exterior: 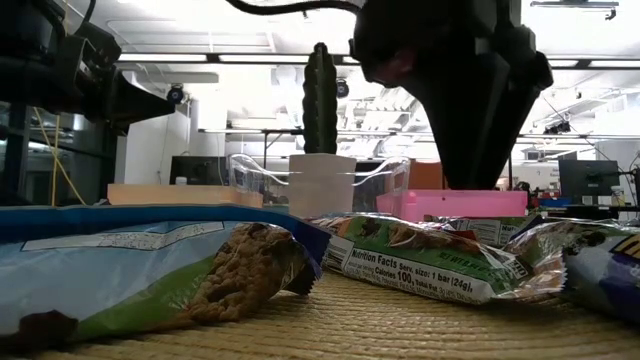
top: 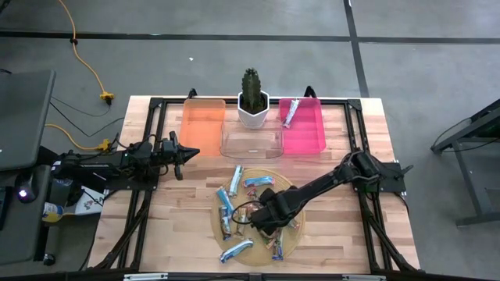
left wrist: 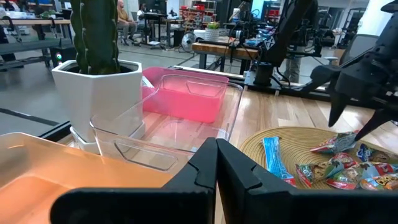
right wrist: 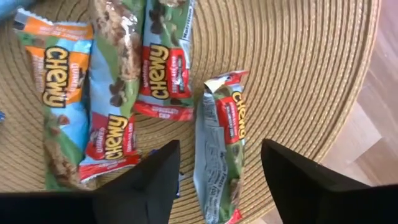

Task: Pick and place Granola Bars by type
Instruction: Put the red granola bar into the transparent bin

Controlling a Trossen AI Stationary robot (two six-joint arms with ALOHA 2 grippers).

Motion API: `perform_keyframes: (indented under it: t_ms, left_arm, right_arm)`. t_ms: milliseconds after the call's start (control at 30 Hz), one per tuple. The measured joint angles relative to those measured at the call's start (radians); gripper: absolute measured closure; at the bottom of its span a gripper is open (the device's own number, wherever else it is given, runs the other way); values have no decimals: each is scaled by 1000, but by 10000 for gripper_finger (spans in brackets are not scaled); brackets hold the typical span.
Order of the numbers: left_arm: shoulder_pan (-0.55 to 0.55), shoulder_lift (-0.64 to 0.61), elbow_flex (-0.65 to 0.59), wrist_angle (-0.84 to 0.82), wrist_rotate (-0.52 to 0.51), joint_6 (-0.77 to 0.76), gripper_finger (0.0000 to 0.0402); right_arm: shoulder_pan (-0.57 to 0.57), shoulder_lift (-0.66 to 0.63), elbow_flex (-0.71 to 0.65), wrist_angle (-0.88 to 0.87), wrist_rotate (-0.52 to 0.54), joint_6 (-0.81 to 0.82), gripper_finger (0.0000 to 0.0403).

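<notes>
Nearest, at six o'clock on the table (top: 367, 234): a round woven mat (top: 291, 240), heaped with the Granola Bars (top: 231, 212), gathered there as the unsorted pile, some blue-and-white, some red-and-green. Over the mat's three-o'clock side, the right gripper (right wrist: 217, 163), fingers spread apart and pointing down, straddling one red-and-green bar (right wrist: 219, 143) lying alone beside three others set side by side. Nothing held between the fingers; spread that wide, by all appearance, to take the single bar across its narrow width. Chosen, probably, for standing clear of its neighbours, so an easy pinch without dragging others along.

Further back, at nine o'clock: the left gripper (top: 184, 151), fingers pressed together on nothing, parked just beside the orange bin (top: 202, 129), waiting out of the way.

Farthest, along twelve o'clock: three bins in a row, orange, clear bin (top: 251, 141), pink bin (top: 303, 136), one apiece for each kind. Already in the pink bin, one bar (top: 289, 112) in a pale wrapper. Behind the clear bin, a cactus (top: 251, 87) in a white pot (top: 253, 114), idle to the sorting. Most bars not yet moved; task judged early.
</notes>
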Motion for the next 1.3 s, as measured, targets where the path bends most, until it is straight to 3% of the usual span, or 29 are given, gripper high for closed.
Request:
perform_keyframes:
  t_ms: [567,1300]
  left_arm:
    - [0,0,0,0,0,0,400]
    - [0,0,0,0,0,0,400]
  right_arm:
    - [-1,-5,-217,222,-99,10,185]
    - [-1,-20,-233,233,-104,50,308]
